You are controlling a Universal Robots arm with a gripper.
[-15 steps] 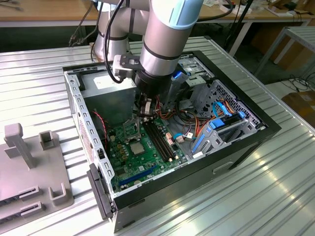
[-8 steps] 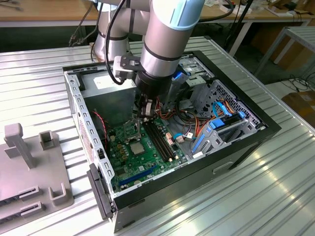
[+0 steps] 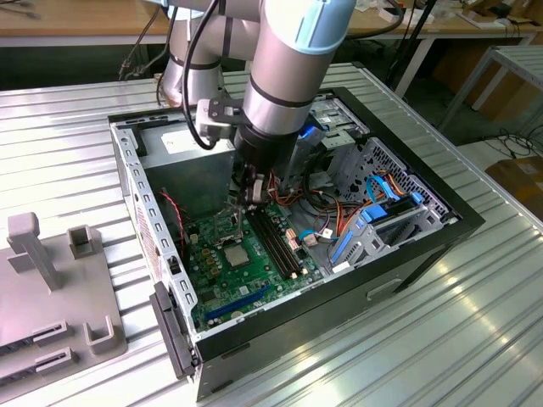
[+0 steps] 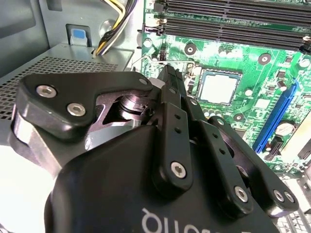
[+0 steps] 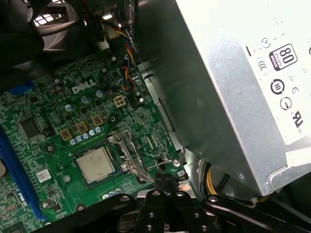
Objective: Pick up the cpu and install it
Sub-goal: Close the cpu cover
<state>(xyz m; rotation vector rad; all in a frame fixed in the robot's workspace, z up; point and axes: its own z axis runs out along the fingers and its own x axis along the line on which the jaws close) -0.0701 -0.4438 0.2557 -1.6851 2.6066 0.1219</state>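
Exterior view: open computer case on a ribbed metal counter, side panel off, green motherboard lying flat inside. Grey arm reaching down into the case, gripper low over the board's far edge, beside the silver power supply. The cpu seated flat in its socket near the board's middle, just below the gripper and apart from it. Long black memory slots to the exterior view's right of the cpu. Blue plastic brackets and bundled cables further right. Grey plastic fixture on the counter at the exterior view's left.

Second wrist view: gripper with black fingers pressed together, narrow, nothing between them, tips over the board just beside the socket. Cpu square and silver, lying in the socket frame, close to the fingertips but not touched. Memory slots beyond, a blue slot to one side.

First wrist view: gripper narrow and empty, tips at the board's edge near the socket's retention lever. Cpu flat in its socket, just beside that lever. Power supply looming close alongside.
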